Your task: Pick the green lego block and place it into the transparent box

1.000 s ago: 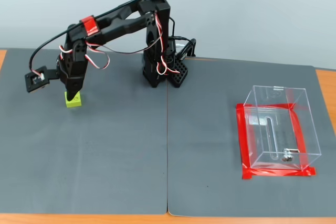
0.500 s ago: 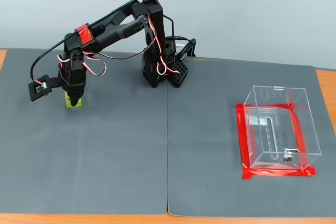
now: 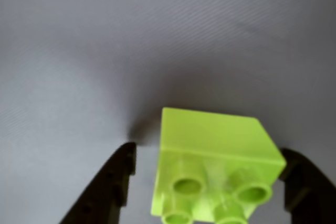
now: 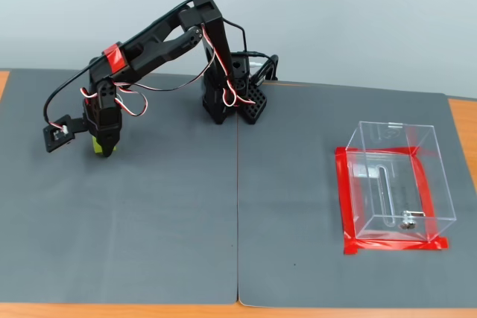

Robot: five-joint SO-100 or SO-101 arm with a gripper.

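Two dark fingers straddle the block (image 3: 215, 174) in the wrist view, one on each side and still apart from it, so your gripper (image 3: 210, 182) is spread, not clamped. In the fixed view the block (image 4: 99, 144) sits on the mat (image 4: 171, 206) at far left, mostly hidden behind the gripper (image 4: 104, 147), well apart from the box (image 4: 399, 176) at right.

Watch the angle: the block lies slightly skewed between the fingers, so closing may catch a corner and twist or squirt it out. Its smooth glossy plastic gives little friction. The left gap looks wider than the right, so one finger may push the block sideways first.

The brick is lime, squarish, with round hollow studs; the mat is matte grey and finely textured; the box is clear, thin-walled, edged in red tape (image 4: 346, 199).
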